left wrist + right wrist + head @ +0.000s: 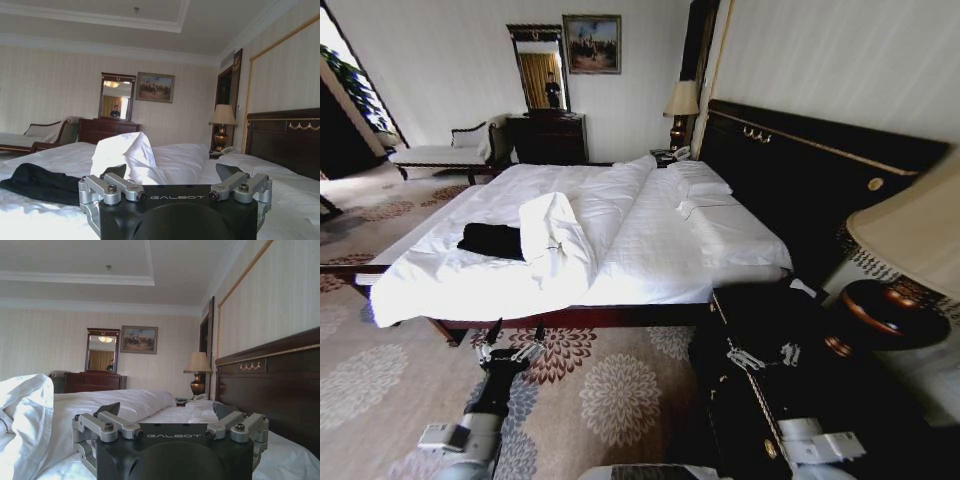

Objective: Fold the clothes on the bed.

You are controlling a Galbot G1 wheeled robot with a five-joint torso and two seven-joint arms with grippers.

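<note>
The clothes (pixel 490 240) are a crumpled black garment lying on the near left part of the bed (pixel 660 240), beside a bunched white duvet (pixel 555 235). My left gripper (pixel 515 335) hangs open over the carpet just short of the bed's side rail, below the clothes. In the left wrist view the clothes (pixel 40 182) lie off to one side beyond the open gripper (pixel 172 172), and the duvet (pixel 125 152) rises straight ahead. My right gripper (pixel 763 355) is open above a dark nightstand, and the right wrist view looks past it (pixel 166 410) across the bed (pixel 150 400).
A dark nightstand (pixel 760 320) and a lamp (pixel 910 230) stand close at the right. The tall dark headboard (pixel 820 170) runs along the bed's right end. A chaise bench (pixel 445 150), dresser (pixel 548 135) and mirror line the far wall. Patterned carpet (pixel 610 400) lies between me and the bed.
</note>
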